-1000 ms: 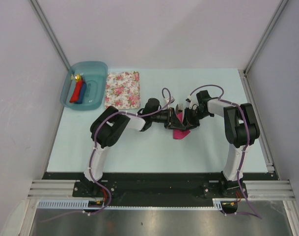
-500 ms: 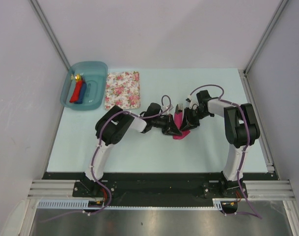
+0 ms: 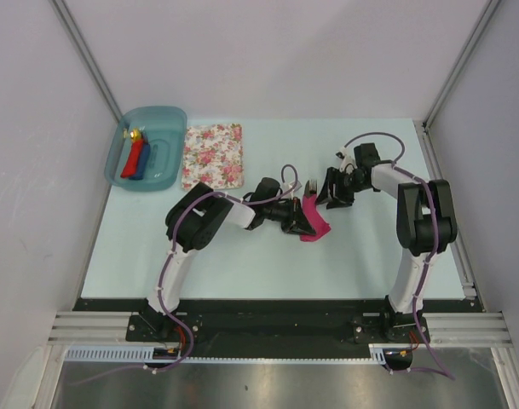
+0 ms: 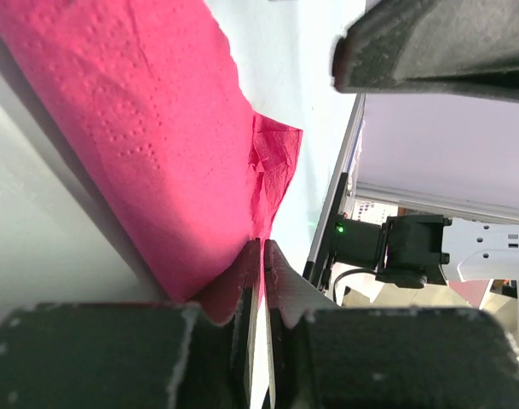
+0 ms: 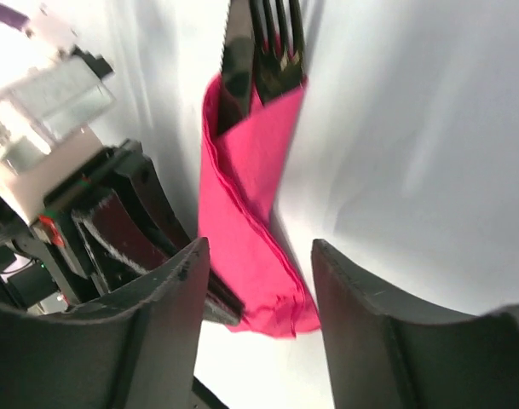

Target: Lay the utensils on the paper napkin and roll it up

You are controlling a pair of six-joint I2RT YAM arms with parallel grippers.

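Crowded at the napkin, open elsewhere.
The left gripper (image 3: 300,221) presses in on the napkin's (image 3: 315,230) left side, and the right gripper (image 3: 329,196) hangs just off its far right. The table (image 3: 370,247) to the near right lies free; cloth (image 3: 212,156) and bin (image 3: 146,146) fill the far left.

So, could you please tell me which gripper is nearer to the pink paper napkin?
Left. The left gripper sits against the pink paper napkin on its left side; the right gripper is open and apart from it, off its far right end.

1 high rear view looking down, 2 close wrist views (facing each other), all sharing the paper napkin (image 3: 314,222)
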